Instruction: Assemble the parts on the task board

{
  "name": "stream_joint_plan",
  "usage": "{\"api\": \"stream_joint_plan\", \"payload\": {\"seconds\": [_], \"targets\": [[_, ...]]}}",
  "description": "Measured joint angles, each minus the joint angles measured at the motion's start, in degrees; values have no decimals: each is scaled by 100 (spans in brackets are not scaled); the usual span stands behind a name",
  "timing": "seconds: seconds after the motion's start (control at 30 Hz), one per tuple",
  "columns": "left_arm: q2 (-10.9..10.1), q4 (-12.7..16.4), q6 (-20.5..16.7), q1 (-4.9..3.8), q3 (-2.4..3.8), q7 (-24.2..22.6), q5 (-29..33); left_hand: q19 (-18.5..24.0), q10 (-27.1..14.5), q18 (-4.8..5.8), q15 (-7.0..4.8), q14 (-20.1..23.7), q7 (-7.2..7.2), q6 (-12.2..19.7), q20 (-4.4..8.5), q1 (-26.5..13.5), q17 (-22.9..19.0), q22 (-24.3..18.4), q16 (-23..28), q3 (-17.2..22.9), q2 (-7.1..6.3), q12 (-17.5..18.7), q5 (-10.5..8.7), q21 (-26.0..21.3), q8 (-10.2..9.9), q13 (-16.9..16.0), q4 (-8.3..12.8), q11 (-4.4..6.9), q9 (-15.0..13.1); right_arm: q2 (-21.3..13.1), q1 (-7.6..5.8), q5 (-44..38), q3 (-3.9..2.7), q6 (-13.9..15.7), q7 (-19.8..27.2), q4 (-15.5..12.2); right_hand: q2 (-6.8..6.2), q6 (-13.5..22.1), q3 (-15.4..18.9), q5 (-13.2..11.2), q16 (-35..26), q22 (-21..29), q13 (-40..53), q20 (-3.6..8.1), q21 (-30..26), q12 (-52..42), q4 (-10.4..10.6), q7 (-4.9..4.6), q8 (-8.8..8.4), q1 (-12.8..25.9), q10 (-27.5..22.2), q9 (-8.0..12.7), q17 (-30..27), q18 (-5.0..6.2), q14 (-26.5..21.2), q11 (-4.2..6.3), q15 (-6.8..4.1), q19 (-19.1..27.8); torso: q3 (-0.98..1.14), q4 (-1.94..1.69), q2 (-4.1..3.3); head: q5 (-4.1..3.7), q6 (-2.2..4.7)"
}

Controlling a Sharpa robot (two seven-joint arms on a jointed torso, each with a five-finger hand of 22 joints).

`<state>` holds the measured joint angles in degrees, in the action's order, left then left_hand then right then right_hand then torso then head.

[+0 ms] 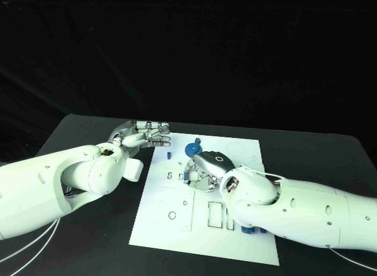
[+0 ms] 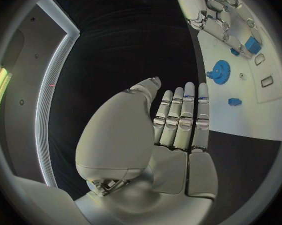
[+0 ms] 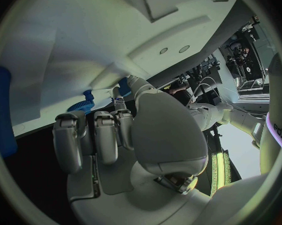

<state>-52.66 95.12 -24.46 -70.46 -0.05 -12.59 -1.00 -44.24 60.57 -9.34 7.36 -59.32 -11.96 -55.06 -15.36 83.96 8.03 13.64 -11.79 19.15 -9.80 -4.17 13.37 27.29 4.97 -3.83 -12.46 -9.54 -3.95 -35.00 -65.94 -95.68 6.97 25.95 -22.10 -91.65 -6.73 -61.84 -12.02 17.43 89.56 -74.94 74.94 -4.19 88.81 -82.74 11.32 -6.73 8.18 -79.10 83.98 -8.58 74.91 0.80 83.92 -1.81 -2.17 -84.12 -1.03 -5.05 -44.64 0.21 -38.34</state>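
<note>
We've got the white task board (image 1: 238,150) mid desk (image 1: 88,129), blue gear (image 1: 192,150) near its 11 o'clock corner. Left hand (image 1: 143,135) hovers at the board's 10 o'clock, fingers (image 2: 178,116) straight, together, empty. Right hand (image 1: 206,170) sits over the board's middle, its fingers curled

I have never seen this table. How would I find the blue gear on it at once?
Start from the white task board in the middle of the black table. Go to its far edge, between the left hand and the right hand. The blue gear lies there: it is round with a toothed rim, while the other blue parts nearby are small blocks.
</note>
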Motion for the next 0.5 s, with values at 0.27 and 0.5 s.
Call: {"api": "stream_joint_plan", "payload": {"seconds": [0.27, 0.5], "targets": [[-1, -1, 0, 0, 0, 1, 0, 0, 0, 0, 0, 0, 0, 0, 0, 0, 0, -1, 0, 0, 0, 0, 0, 0, 0, 0, 0, 0, 0, -2, 3, -19, 3, -6, -50, 3, -42, 18, 16, 0, -22, 1, 0, 0, -23, 12, 16, -18, -28, 42, 0, 7, 0, 0, 0, 0, 0, 0, -1, 2, 0, 0, -4], [-1, -5, 0, 0, 0, 4, 0, 0, 0, 0, 0, 0, 0, 0, 0, 0, -1, -1, 0, 0, 0, 0, 0, 0, 0, 0, 0, 0, 0, 4, 4, -38, 5, 5, -67, 4, -229, 163, 156, -106, -57, 1, -1, -40, -64, 90, 189, -80, -119, 291, 0, 47, -1, 1, 20, -61, 63, 3, -1, 2, 0, 1, -5]]}}
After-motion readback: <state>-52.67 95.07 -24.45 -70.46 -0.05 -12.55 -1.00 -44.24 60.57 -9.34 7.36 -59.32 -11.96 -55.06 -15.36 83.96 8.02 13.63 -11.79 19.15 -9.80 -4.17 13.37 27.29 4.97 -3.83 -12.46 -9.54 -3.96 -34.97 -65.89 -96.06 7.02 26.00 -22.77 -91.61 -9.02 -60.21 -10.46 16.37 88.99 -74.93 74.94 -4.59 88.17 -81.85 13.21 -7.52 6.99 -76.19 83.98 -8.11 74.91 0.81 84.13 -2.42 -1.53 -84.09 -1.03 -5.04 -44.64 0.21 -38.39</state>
